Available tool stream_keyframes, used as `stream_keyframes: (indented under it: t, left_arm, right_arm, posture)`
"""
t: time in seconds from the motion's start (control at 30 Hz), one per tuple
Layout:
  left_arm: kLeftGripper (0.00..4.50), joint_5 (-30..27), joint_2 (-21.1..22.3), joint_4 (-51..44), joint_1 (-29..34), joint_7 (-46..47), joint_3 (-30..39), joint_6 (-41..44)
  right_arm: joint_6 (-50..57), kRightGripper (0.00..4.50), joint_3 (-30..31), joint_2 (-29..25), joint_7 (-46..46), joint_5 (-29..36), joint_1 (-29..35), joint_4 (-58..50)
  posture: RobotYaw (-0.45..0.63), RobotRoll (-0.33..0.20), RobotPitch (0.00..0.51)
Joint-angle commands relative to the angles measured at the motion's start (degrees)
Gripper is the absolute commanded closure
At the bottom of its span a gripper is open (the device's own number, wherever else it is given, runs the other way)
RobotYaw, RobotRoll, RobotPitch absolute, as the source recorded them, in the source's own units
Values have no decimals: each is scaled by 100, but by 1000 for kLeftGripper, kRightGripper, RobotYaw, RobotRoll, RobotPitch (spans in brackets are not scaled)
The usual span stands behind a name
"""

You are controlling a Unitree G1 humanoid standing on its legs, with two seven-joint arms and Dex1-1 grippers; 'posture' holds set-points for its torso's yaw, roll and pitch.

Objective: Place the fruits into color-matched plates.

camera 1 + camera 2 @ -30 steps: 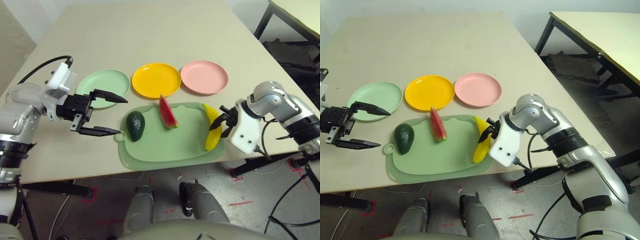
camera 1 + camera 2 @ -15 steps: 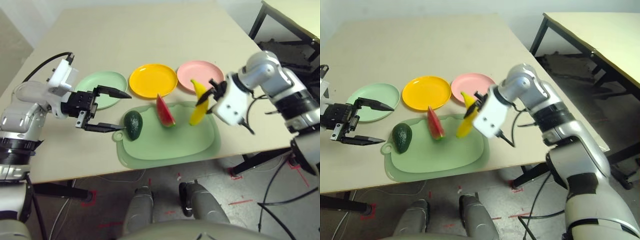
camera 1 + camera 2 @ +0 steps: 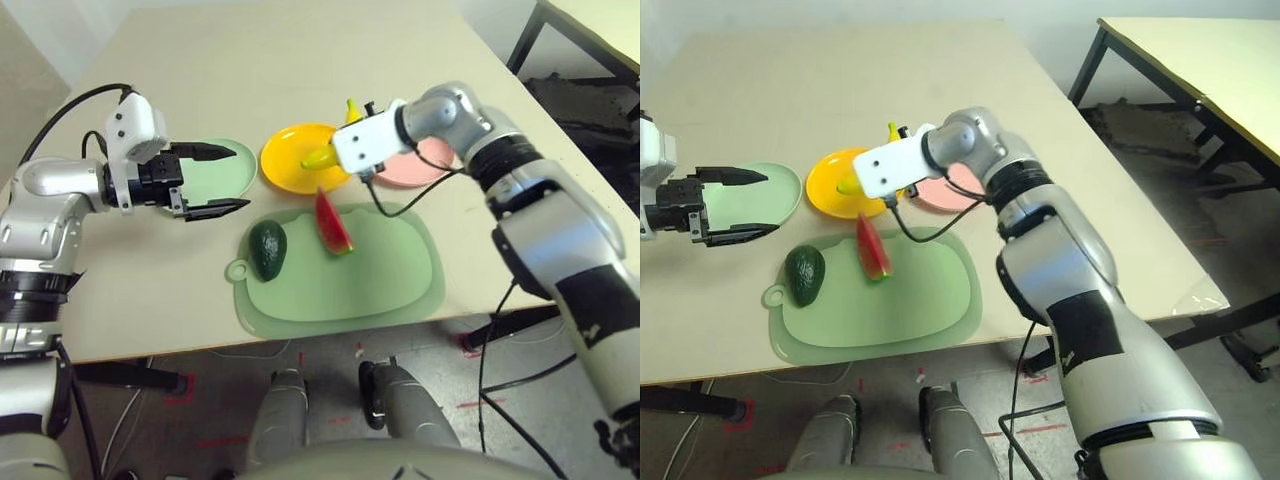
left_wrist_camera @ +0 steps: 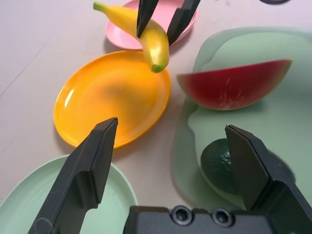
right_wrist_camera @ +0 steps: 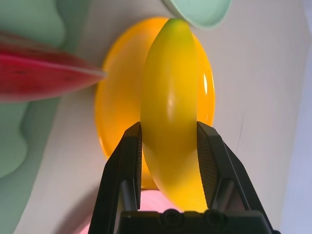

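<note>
Right tool (image 4: 163, 22) pinching the banana (image 5: 171, 105), hanging it over the yellow plate (image 3: 290, 160) where it belongs by colour, while the left tool (image 4: 170, 156) waits spread wide near the avocado (image 3: 268, 250) on the mat (image 3: 390, 290).

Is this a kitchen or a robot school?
Probably a robot practice room, not a kitchen. The fruits are toys, like the banana held over the yellow plate, and they sit on a plain table with red tape marks on the floor.
</note>
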Motion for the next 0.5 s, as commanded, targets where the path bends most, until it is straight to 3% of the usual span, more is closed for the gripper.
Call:
stream_keyframes:
  t: [0.03,0.5]
  left_arm:
    - [0,148,60,-6,63,13,100,-20]
    - [0,283,-7,-8,77,22,154,-72]
  right_arm:
    - [154,2876,23,118,-257,-264,-53,121]
    - [1,2876,3,236,-321,-677,26,154]
  posture:
    - [52,0,105]
    - [62,0,118]
